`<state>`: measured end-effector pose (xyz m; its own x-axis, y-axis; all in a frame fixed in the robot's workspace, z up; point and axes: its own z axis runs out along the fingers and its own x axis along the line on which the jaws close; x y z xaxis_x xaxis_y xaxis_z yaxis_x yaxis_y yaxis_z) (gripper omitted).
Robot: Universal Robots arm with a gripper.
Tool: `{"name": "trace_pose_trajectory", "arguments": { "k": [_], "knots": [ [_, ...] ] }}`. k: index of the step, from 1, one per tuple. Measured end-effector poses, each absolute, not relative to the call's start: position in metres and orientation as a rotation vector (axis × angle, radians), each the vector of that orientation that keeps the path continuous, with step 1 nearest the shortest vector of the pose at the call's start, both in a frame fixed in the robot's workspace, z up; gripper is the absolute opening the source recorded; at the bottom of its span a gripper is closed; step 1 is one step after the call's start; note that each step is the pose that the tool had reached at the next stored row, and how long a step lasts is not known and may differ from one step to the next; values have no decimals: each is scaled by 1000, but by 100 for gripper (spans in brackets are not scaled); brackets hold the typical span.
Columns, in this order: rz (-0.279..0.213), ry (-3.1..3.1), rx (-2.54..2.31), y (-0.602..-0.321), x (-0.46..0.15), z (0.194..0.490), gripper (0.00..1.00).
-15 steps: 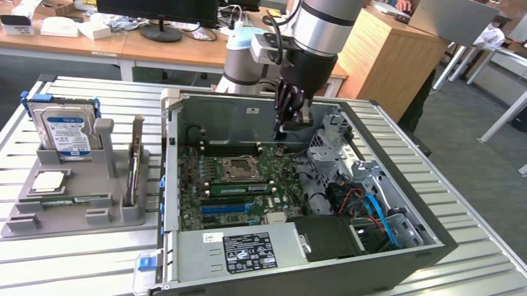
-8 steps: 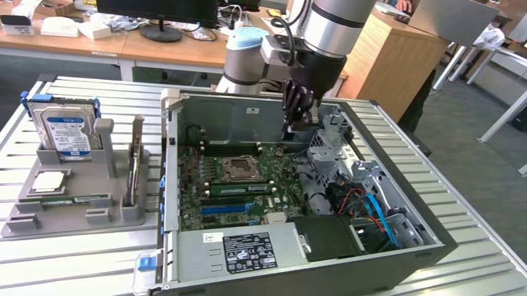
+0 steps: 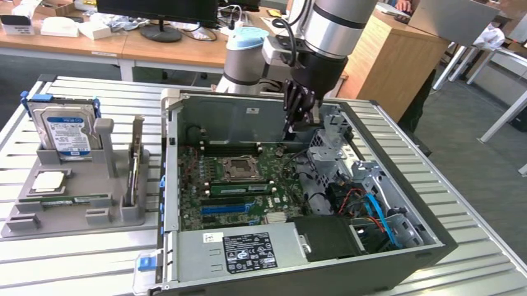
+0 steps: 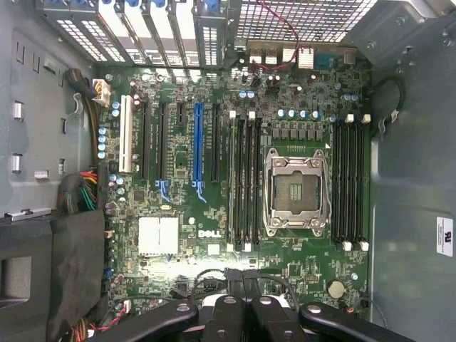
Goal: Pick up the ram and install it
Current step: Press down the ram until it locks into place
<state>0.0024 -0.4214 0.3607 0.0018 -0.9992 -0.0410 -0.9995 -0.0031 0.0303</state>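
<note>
A green ram stick [image 3: 64,200] lies flat in the grey fixture [image 3: 78,179] at the exterior view's left, outside the computer. A similar green stick with pale labels [image 3: 239,187] stands in a slot on the motherboard [image 3: 247,197], just in front of the CPU socket [image 3: 244,168]. My gripper [image 3: 300,116] hangs above the back of the open case, shut, with nothing between its fingers. In the wrist view, the closed gripper [image 4: 246,313] looks straight down on the board, with the black memory slots [image 4: 247,182] beside the CPU socket [image 4: 296,192].
The fixture also holds an upright hard drive [image 3: 64,132], a CPU chip [image 3: 48,180] and an upright card [image 3: 133,163]. Inside the case [image 3: 247,114] are a drive cage [image 3: 334,145], cables [image 3: 374,206] and a power supply [image 3: 243,250]. Desks and a wooden cabinet stand behind.
</note>
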Motion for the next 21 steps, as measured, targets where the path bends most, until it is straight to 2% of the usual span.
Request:
{"name": "trace_pose_trajectory", "arguments": {
  "k": [21],
  "knots": [
    [79, 2213, -2218, -421, 2, 344, 10]
  ]
}}
